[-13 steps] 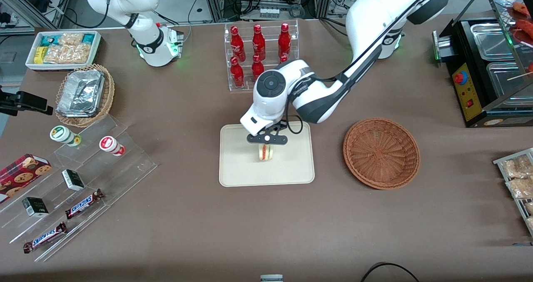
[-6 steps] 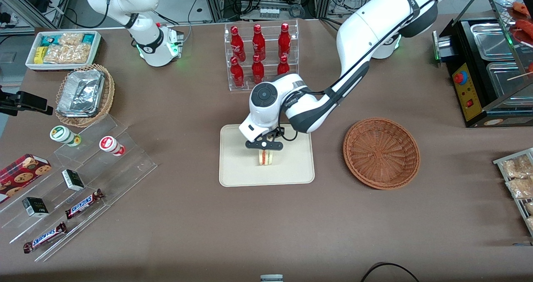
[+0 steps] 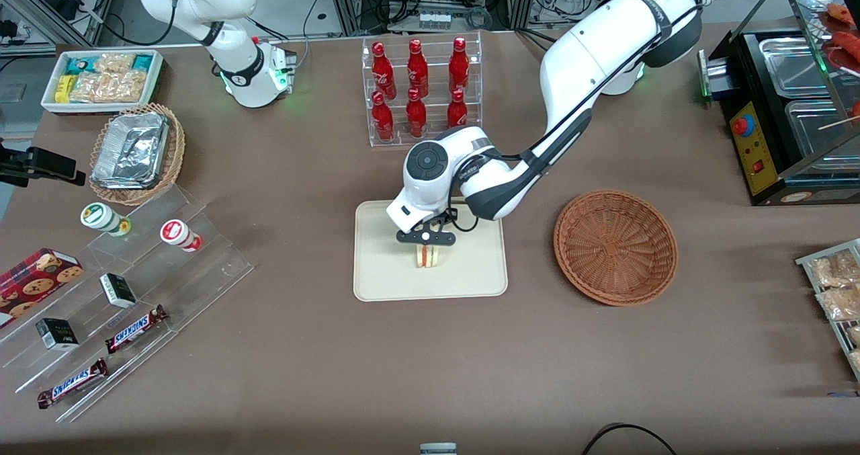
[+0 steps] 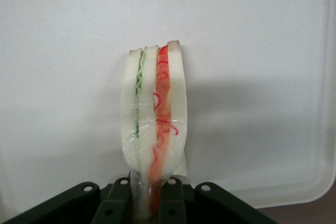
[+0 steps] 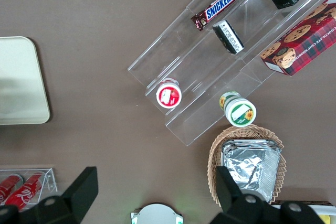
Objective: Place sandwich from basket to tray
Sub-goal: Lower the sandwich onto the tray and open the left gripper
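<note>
While the basket [image 3: 615, 246] sits bare at right of centre in the front view, the gripper [image 3: 427, 243] hangs low over the middle of the tray [image 3: 383, 273], pinching the sandwich [image 3: 428, 256] by its narrow end. In the wrist view the dark fingers [image 4: 173, 203] press in on the wedge from both sides, and the sandwich [image 4: 154, 129] reaches away from them over the pale tray [image 4: 262, 77], its green and red layers edge-on.

Over the last second the gripper has come down: the sandwich was carried a little higher above the tray a second ago, and it now shows lower and closer to the surface, with the wrist sunk toward it. Whether the bread's tip is already touching the tray I cannot tell (the shadow beside it in the wrist view is close, which suggests near contact).

That puts the carry essentially done, by my judgement. What remains is the release: the fingers need to part and lift straight up, since a wrapped wedge standing on a thin edge may tip over or cling to a pad.
</note>
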Action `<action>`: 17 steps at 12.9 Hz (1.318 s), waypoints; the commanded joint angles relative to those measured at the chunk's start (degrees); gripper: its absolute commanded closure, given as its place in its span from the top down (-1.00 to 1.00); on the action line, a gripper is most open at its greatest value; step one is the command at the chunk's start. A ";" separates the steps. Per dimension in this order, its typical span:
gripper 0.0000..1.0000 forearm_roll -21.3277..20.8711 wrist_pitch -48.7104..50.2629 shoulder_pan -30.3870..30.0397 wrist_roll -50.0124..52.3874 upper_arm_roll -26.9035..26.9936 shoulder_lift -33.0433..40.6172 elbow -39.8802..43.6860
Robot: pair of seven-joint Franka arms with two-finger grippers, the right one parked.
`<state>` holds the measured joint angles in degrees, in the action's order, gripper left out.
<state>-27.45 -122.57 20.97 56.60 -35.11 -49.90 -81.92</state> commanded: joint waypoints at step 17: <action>0.99 11.79 18.40 -10.67 7.58 0.30 26.93 1.77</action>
<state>-19.52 -108.09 13.48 65.48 -34.88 -29.47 -78.40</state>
